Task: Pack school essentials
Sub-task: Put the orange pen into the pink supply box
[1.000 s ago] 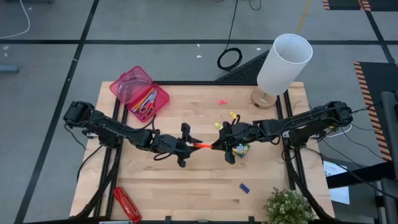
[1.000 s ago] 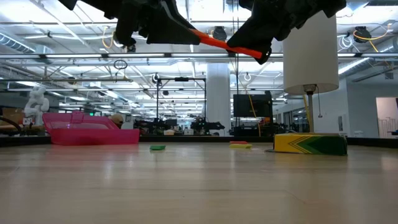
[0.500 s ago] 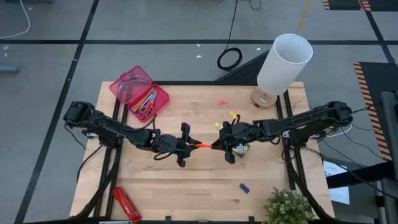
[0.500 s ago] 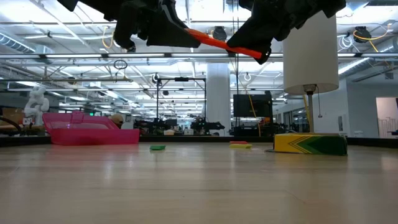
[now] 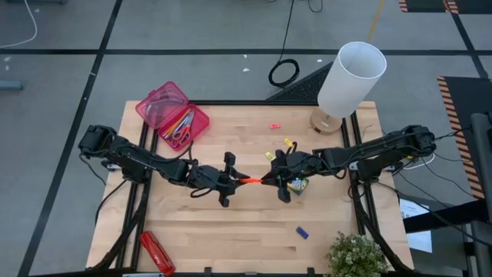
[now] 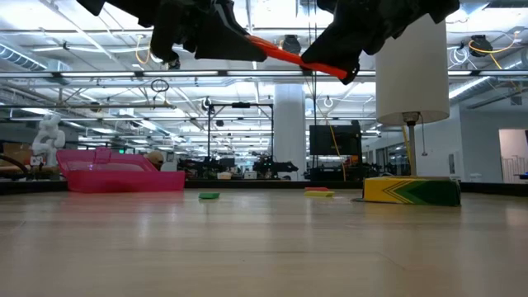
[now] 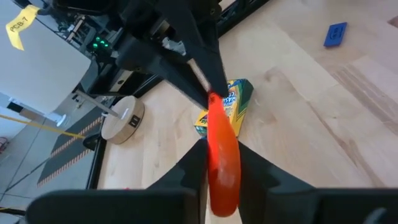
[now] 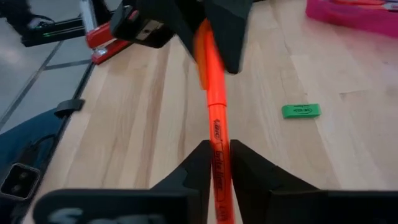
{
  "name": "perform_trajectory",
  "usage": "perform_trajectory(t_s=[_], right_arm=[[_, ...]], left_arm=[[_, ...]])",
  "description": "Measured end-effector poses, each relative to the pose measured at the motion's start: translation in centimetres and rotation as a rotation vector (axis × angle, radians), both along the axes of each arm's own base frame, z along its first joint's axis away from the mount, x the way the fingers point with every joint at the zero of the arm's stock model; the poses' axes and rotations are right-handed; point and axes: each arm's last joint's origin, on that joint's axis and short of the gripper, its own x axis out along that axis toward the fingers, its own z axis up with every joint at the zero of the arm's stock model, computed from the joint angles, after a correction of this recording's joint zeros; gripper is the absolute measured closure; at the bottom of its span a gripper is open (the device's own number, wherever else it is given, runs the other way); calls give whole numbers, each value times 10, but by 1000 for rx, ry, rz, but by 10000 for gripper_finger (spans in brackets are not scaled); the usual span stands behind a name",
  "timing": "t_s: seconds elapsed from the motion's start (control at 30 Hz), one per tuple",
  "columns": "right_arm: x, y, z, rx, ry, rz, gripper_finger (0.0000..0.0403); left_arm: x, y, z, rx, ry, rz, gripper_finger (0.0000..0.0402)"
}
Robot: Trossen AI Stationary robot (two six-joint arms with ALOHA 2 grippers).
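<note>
Above table (image 5: 231, 238), both hands on marker (image 5: 252, 181)

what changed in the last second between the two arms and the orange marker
Nothing visibly changed: the left gripper and right gripper each hold one end of the orange marker above the table, exactly as before.

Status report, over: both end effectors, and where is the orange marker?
Left end effector and right end effector both shut on orange marker, held mid-air above table centre. Pink case open at far left. Nothing between.
</note>
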Motion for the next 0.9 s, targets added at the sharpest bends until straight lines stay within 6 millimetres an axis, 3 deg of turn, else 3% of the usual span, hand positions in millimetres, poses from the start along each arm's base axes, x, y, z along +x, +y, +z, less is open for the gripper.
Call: perform_trajectory(t_s=[0.13,0.37,0.6,0.9], right_arm=[[0,0,0,-3,0,-10,318],[-1,1,1,-36,-7,-61,242],[-20,6,19,-116,-34,-137,166],[-57,17,46,-148,-62,-120,149]], left_arm=[[0,0,0,-6,0,2,364],[0,0,0,-13,3,5,346],[-1,2,-2,-33,20,22,361],[-1,10,-1,-66,29,68,352]])
